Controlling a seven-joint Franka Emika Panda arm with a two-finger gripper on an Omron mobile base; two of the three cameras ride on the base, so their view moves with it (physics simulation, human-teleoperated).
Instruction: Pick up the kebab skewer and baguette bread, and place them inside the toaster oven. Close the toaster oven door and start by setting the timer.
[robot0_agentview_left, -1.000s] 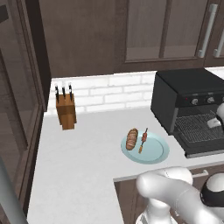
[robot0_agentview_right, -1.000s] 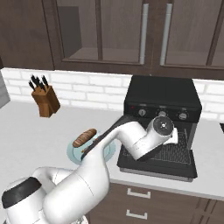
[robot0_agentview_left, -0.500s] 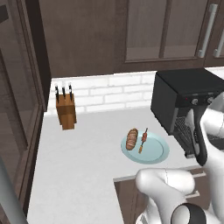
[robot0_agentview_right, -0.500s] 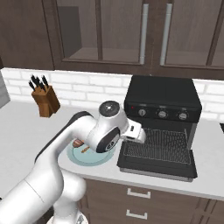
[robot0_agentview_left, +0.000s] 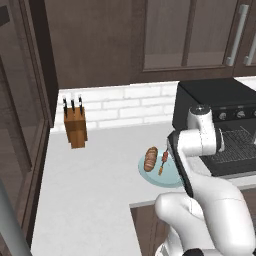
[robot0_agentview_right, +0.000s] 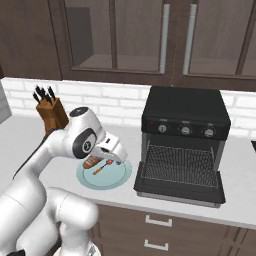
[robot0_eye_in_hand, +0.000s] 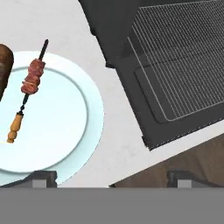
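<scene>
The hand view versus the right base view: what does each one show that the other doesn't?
Hand view alone: two dark fingers, wide apart, by the plate's edge. Right base view alone: knife block, oven knobs, upper cabinets. Both: kebab skewer and baguette bread on the pale blue plate, beside the open toaster oven's wire rack.

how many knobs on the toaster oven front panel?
3, in a row along the top panel of the toaster oven: left knob, middle knob, right knob. None looks hidden in the right base view.
</scene>
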